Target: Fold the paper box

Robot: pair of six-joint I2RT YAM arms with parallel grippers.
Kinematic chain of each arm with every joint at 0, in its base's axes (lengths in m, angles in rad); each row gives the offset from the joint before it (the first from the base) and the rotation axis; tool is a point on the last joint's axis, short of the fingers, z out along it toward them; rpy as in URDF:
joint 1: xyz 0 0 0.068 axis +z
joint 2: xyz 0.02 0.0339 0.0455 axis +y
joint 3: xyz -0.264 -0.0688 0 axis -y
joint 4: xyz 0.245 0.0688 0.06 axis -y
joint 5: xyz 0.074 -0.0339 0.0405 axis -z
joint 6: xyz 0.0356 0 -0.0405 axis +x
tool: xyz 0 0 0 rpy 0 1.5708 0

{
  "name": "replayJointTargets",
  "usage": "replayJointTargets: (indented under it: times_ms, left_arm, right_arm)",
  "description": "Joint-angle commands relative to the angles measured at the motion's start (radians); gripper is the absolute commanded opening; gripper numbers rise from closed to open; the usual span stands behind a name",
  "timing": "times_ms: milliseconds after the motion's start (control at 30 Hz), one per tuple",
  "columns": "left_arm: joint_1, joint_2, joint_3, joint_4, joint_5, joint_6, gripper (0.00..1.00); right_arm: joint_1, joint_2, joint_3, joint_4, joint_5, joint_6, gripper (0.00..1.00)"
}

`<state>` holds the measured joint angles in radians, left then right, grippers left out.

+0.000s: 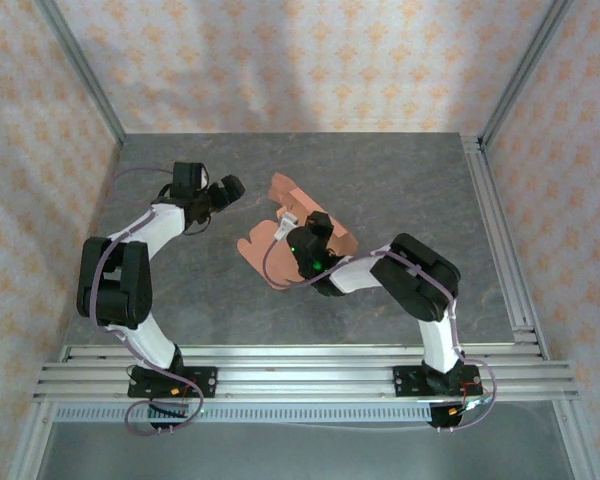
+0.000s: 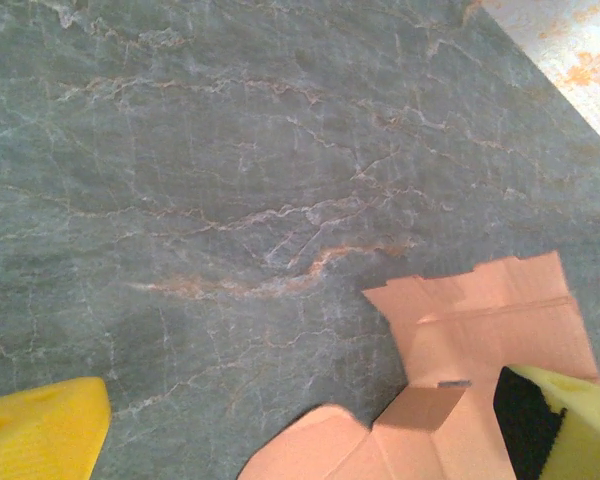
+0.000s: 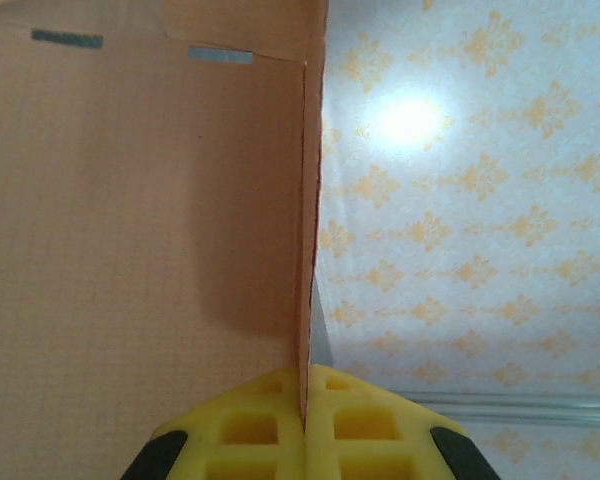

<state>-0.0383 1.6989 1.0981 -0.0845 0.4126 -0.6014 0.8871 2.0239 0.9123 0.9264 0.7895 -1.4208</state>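
While the paper box (image 1: 268,258) lies as a partly flat sheet near the middle of the table (image 1: 410,180), its long axis runs roughly from the far edge toward the near edge, slanting a little, with a rounded flap at the left side. My right pincer (image 3: 305,405) is clamped tight on the thin edge of one raised panel. My left pincer (image 1: 227,190) gapes wide, holding nothing, just left of the sheet's far end.

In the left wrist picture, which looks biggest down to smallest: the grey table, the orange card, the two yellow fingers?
1. table
2. paper box
3. yellow fingers: the two look about alike, both cut off at the frame edge and near the camera, so unranked.
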Motion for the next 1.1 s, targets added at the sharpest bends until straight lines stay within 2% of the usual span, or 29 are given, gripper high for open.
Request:
replayJointTargets:
  times_ms: [0,67,167,267,400,467,533,667,867,967,1067]
  left_arm:
    - [0.005,0.054,0.072,0.022,0.013,0.036,1.00]
    - [0.006,0.091,0.121,0.004,0.019,0.060,1.00]
    - [0.006,0.173,0.215,-0.039,0.032,0.146,0.93]
    - [0.007,0.295,0.355,-0.125,0.110,0.252,0.89]
    - [0.007,0.433,0.528,-0.219,0.179,0.357,0.74]
    - [0.007,0.497,0.628,-0.283,0.205,0.405,0.70]
    - [0.005,0.565,0.735,-0.363,0.265,0.452,0.61]
    - [-0.008,0.668,0.900,-0.523,0.412,0.548,0.59]
    - [-0.054,0.691,0.925,-0.604,0.488,0.656,0.59]
    - [-0.071,0.660,0.876,-0.564,0.505,0.657,0.59]
    - [-0.076,0.592,0.767,-0.456,0.503,0.636,0.59]
  right_arm:
    - [0.012,0.021,-0.022,0.180,-0.009,-0.113,0.00]
    - [0.012,0.022,-0.030,0.189,-0.020,-0.116,0.00]
    - [0.012,0.020,-0.040,0.207,-0.029,-0.118,0.00]
    - [0.013,0.014,-0.051,0.210,-0.036,-0.113,0.00]
    - [0.018,-0.005,-0.068,0.197,-0.056,-0.084,0.00]
    - [0.019,-0.012,-0.073,0.186,-0.061,-0.073,0.00]
    - [0.021,-0.017,-0.076,0.178,-0.062,-0.062,0.00]
    - [0.021,-0.017,-0.070,0.154,-0.062,-0.043,0.00]
    - [0.021,-0.029,-0.064,0.106,-0.069,-0.010,0.00]
    - [0.021,-0.028,-0.062,0.101,-0.069,-0.010,0.00]
    - [0.021,-0.029,-0.062,0.102,-0.066,-0.012,0.00]
